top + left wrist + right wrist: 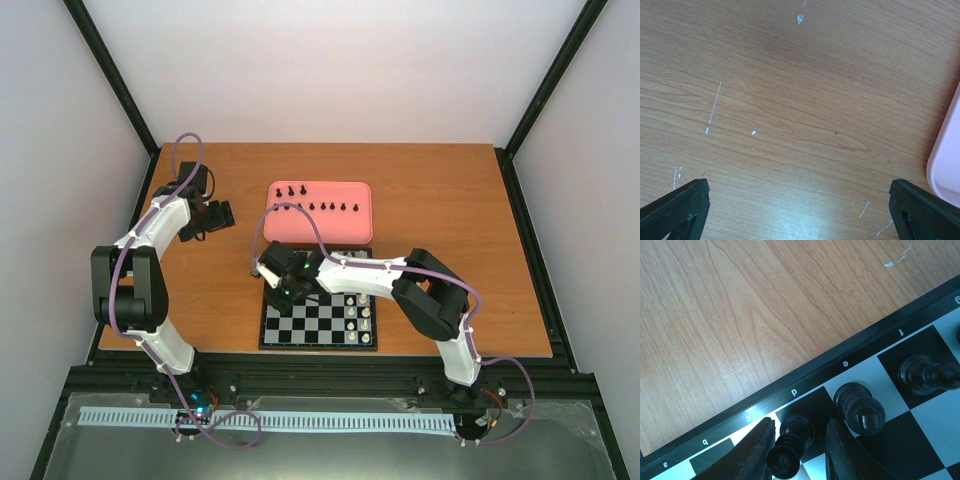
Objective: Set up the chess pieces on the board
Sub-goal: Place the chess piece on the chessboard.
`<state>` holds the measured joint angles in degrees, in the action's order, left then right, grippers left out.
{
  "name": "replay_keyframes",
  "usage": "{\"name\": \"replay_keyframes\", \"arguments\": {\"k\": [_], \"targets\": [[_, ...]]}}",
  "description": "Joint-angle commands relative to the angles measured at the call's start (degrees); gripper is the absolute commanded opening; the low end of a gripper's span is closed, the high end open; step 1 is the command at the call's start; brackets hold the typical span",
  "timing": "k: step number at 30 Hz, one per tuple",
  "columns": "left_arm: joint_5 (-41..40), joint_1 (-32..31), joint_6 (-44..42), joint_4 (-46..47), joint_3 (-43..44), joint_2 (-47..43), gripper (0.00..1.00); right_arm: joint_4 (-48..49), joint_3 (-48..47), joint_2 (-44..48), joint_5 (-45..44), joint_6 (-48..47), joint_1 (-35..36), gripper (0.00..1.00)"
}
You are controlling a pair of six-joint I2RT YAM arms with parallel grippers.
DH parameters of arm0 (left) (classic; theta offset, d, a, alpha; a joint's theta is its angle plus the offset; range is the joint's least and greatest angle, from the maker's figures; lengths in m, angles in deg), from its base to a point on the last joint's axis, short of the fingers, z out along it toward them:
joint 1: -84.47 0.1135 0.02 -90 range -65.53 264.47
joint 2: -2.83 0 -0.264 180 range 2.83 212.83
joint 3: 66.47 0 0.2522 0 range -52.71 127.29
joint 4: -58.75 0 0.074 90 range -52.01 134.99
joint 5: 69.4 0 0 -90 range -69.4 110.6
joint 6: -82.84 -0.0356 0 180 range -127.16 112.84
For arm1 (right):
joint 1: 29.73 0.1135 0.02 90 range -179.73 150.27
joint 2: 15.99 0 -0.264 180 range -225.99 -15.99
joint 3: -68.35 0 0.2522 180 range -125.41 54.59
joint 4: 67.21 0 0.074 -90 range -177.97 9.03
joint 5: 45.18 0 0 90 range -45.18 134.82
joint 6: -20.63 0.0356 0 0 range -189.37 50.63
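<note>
While the left pincer (799,210) hangs released, the right pincer (796,452) works.
It straddles a black piece (790,450) over the board's (850,352) d-square, near its edge row.

Scratched wooden table (440,200) between plain white walls (330,70), black frame posts (115,80)

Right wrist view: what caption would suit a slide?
Right hand straddling a black chess piece on the board's d-file square.
</note>
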<state>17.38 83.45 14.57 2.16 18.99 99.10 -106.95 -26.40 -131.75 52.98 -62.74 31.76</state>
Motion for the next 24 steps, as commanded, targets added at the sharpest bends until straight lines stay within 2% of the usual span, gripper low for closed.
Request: {"name": "replay_keyframes", "arguments": {"k": [1,20,24], "targets": [[-0.21,-0.01,-0.75,0.64,1.29,0.62,1.0,-0.52,-1.48,-0.9,-1.25,-0.49,-0.23,0.33],[-0.12,-0.03,-0.77,0.81,0.98,0.24,1.0,-0.58,-1.7,-0.4,-0.37,-1.27,-0.22,0.34],[-0.12,0.02,-0.69,0.82,1.09,0.35,1.0,-0.53,-1.49,2.06,1.62,-2.84,-0.23,0.41]]}}
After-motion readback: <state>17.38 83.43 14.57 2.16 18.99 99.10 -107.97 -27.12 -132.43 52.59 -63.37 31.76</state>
